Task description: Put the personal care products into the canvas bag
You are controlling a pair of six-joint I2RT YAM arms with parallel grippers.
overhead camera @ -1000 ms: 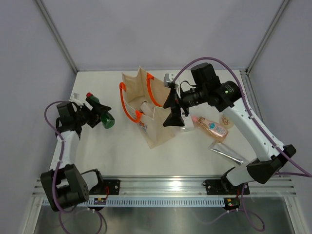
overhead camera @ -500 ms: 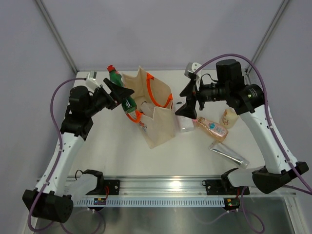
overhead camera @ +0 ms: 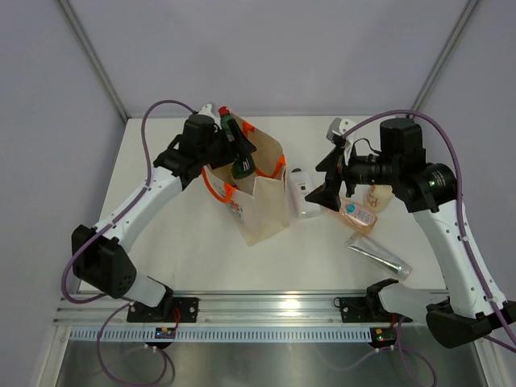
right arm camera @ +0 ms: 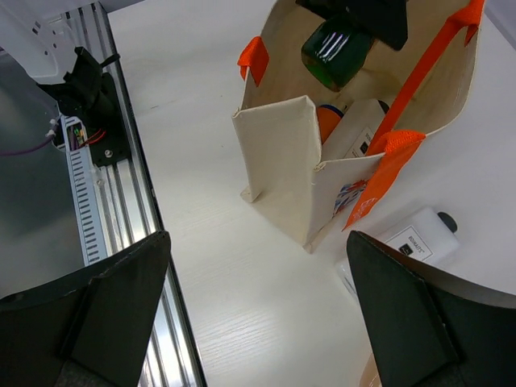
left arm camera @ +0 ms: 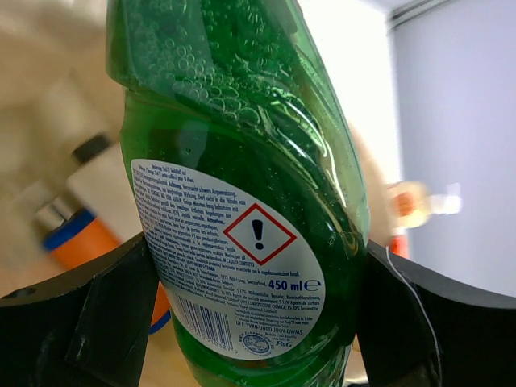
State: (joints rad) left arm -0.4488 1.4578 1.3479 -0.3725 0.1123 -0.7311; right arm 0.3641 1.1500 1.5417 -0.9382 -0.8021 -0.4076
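There is one canvas bag, with two products inside it (one orange bottle, one white container), one green bottle above its mouth, and four beside it: one white flat bottle, one pink bottle, one beige bottle, one silver tube.

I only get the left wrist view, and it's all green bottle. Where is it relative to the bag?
Observer: The left hand holds the green bottle base-down over the open mouth of the canvas bag.
Operator: What's still outside?
Observer: Four, all right of the bag: white flat bottle, pink bottle, beige bottle, silver tube.
Operator: And the right hand?
Observer: The right hand is open and empty, hovering beside the white flat bottle.
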